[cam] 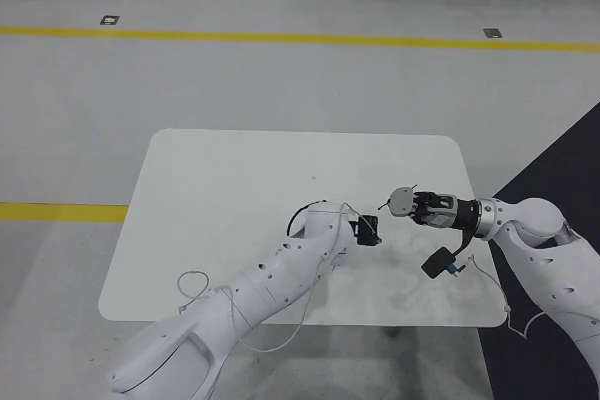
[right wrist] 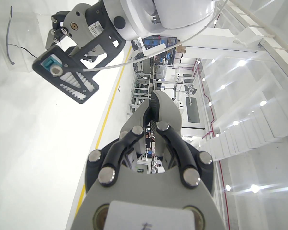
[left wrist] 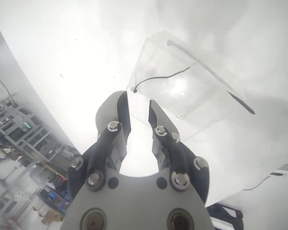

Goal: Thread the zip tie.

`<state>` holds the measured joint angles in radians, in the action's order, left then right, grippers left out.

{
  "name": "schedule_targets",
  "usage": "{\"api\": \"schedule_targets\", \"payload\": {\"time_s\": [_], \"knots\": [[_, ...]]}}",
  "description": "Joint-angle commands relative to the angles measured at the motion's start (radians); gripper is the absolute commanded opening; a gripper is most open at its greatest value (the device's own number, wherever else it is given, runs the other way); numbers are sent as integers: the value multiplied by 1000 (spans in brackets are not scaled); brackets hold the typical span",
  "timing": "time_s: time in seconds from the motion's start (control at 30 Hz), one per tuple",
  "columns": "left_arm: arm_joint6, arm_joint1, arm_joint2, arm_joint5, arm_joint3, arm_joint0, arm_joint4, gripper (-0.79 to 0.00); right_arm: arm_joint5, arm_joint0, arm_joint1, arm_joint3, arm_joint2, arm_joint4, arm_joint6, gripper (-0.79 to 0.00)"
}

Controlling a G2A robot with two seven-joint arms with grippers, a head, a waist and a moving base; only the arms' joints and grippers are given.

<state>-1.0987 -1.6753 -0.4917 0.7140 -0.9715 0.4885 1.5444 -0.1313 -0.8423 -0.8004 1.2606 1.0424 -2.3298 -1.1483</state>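
Observation:
A clear plastic box stands on the white table and holds two zip ties. One is a long grey zip tie lying across the box; the other is a thin black zip tie with its small head near the box's corner. My left gripper hovers just short of that corner, open, with nothing between its pads. In the right wrist view the box lies beyond the left gripper. My right gripper is shut, a thin black zip tie in it, and is held off to the side of the box. From above, the left gripper and right gripper are close together.
The table's far and left parts are bare white surface. A yellow floor line runs beyond the table. A dark surface borders the table on the right. A loose cable hangs from the left arm near the front edge.

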Motion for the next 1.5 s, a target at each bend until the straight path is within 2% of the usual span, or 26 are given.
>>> {"api": "schedule_targets", "payload": {"time_s": [0.0, 0.1, 0.23, 0.67, 1.03, 1.3, 1.47], "knots": [[15, -6, 15, 23, 15, -4, 6, -579, 0, 0, 0, 0, 0, 0, 0, -785], [28, -20, 40, 35, 44, -15, 10, -594, 0, 0, 0, 0, 0, 0, 0, -785], [42, -41, 65, 49, 76, -27, 2, -560, 0, 0, 0, 0, 0, 0, 0, -785], [87, -96, 101, 94, 195, -83, -21, -536, 0, 0, 0, 0, 0, 0, 0, -785], [142, -150, 148, 149, 350, -119, -63, -542, 0, 0, 0, 0, 0, 0, 0, -785], [169, -186, 179, 176, 401, -142, -88, -548, 0, 0, 0, 0, 0, 0, 0, -785], [153, -201, 179, 160, 385, -157, -99, -554, 0, 0, 0, 0, 0, 0, 0, -785]]}}
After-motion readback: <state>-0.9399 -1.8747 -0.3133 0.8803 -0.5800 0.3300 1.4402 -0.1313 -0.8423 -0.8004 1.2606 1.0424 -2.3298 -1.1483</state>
